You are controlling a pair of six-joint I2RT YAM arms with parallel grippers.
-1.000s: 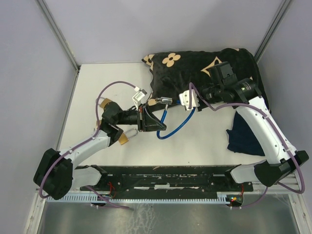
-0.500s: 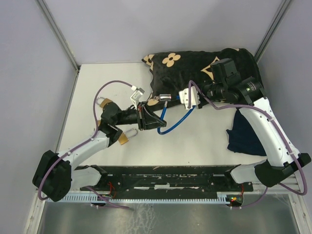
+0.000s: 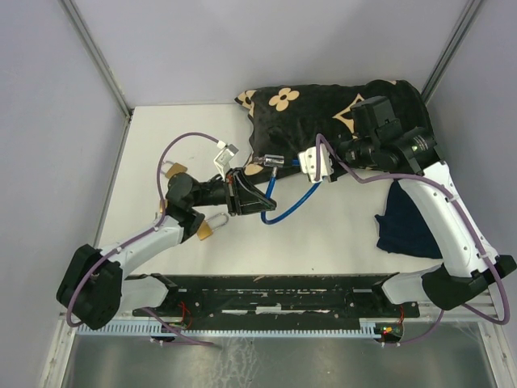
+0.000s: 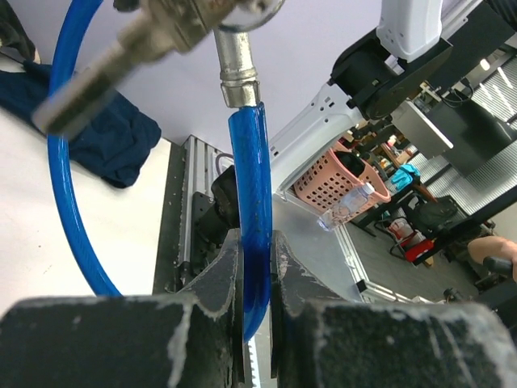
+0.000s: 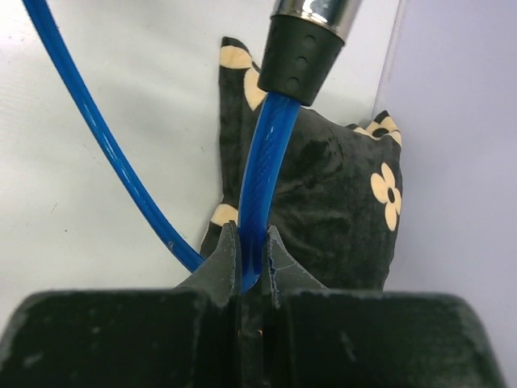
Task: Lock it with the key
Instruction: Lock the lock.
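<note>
A blue cable lock (image 3: 284, 210) hangs in a loop between my two grippers, above the white table (image 3: 186, 129). My left gripper (image 3: 260, 204) is shut on the cable (image 4: 250, 178) just below a metal end fitting (image 4: 239, 78). A blurred metal key (image 4: 121, 50) shows beside that fitting. My right gripper (image 3: 302, 165) is shut on the cable (image 5: 262, 186) just below its black collar (image 5: 297, 55). The two cable ends meet at the silver lock head (image 3: 275, 162). The key sticks out of the end of the lock head.
A black cloth with beige flowers (image 3: 323, 113) lies at the back, under the right arm. A dark blue cloth (image 3: 404, 222) lies at the right. One brass padlock (image 3: 172, 170) and another (image 3: 210, 229) sit by the left arm. Enclosure walls stand on both sides.
The lock head and cable loop have shifted slightly up toward the back. Both grippers stay shut on the cable.
</note>
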